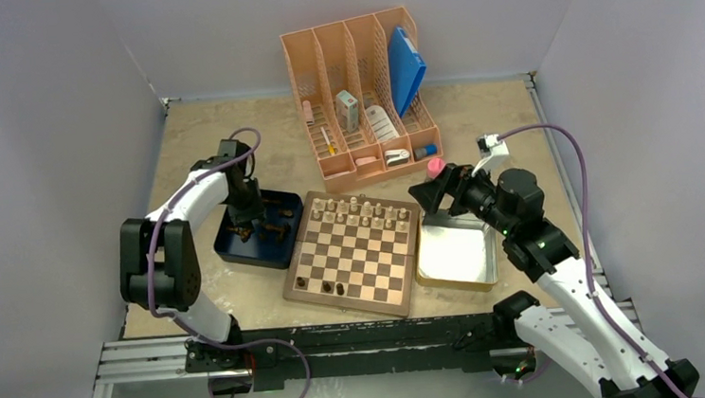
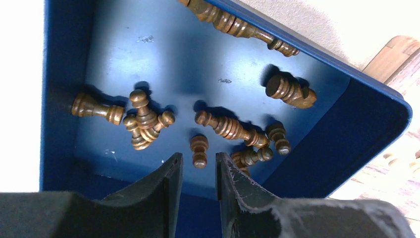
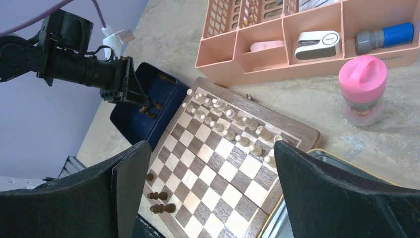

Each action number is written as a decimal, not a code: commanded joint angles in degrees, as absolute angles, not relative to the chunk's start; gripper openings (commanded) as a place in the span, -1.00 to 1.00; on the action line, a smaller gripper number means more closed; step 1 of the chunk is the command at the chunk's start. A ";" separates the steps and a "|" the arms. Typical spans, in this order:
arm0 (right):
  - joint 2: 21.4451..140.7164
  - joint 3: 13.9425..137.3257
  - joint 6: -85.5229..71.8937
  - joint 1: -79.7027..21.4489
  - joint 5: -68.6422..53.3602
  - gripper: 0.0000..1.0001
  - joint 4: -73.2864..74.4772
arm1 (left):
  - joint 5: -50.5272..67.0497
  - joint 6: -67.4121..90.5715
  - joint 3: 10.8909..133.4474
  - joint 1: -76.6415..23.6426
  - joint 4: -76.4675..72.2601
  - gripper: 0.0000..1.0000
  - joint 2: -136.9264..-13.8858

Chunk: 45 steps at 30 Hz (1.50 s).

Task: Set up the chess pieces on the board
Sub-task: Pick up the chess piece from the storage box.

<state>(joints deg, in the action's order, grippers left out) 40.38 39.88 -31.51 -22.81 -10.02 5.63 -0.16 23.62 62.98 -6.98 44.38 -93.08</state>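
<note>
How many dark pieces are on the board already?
3 dark pieces, all in the board's near row: one at the left corner, two close together right of it.

We list: chess pieces (image 2: 228, 128), turned dark wood, low sheen; board (image 1: 358, 256), smooth wood, lightly polished; tray (image 2: 163, 59), matt dark blue, floor scuffed; tin (image 1: 453, 253), shiny bare metal; organizer (image 3: 317, 67), peach plastic, perforated walls; tabletop (image 1: 201, 135), mottled, matt.

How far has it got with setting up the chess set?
Over halfway. Three dark pieces stand at the near left corner of the board; pale pieces fill the far rows. The left end effector is down in the tray at one small piece, grip unclear. Many dark pieces lie there, waiting.
</note>
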 commanded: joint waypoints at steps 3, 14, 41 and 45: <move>40.69 41.00 -31.38 -22.72 -10.50 0.93 2.42 | 2.99 21.97 62.36 -6.68 42.97 -0.41 -94.59; 40.96 41.16 -31.86 -22.68 -10.63 0.93 2.15 | 2.20 21.58 61.63 -6.68 43.10 -0.54 -95.71; 41.35 40.67 -31.31 -22.70 -10.55 0.93 1.96 | 2.50 21.17 61.52 -7.01 44.47 -0.62 -96.22; 41.49 40.46 -31.48 -22.68 -10.73 0.93 1.93 | 2.34 21.09 61.41 -7.38 44.69 -0.65 -96.14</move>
